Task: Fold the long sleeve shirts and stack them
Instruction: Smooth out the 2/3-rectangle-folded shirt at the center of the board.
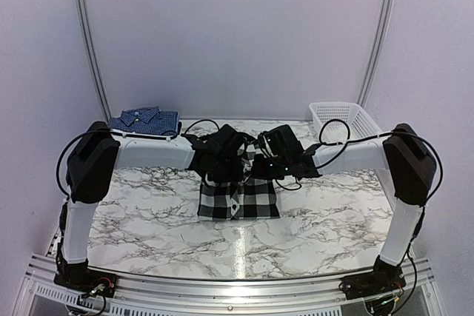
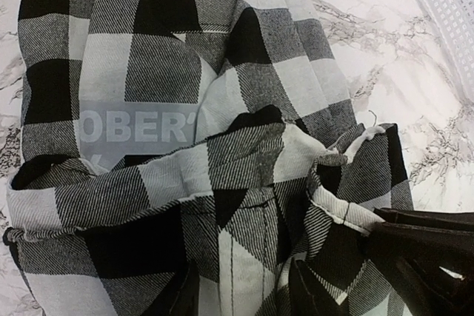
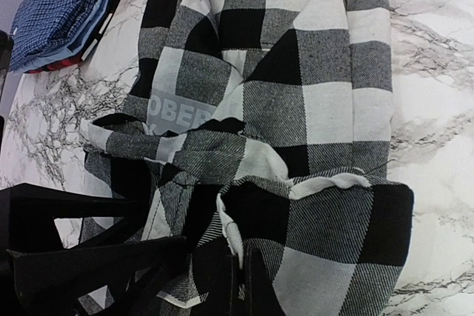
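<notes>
Pinching bunched cloth, the right gripper (image 3: 238,275) is clenched on an edge midway along the checked shirt (image 1: 238,199); the left gripper (image 2: 244,290) straddles it alongside, grip unclear. Its length runs from both toward six and twelve o'clock; the blue shirts (image 1: 144,120) lie at ten o'clock.

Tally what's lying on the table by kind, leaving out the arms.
Black-and-white checked shirt: 1
Blue shirt pile: 1, layers uncountable
White basket: 1
Total: 3
</notes>
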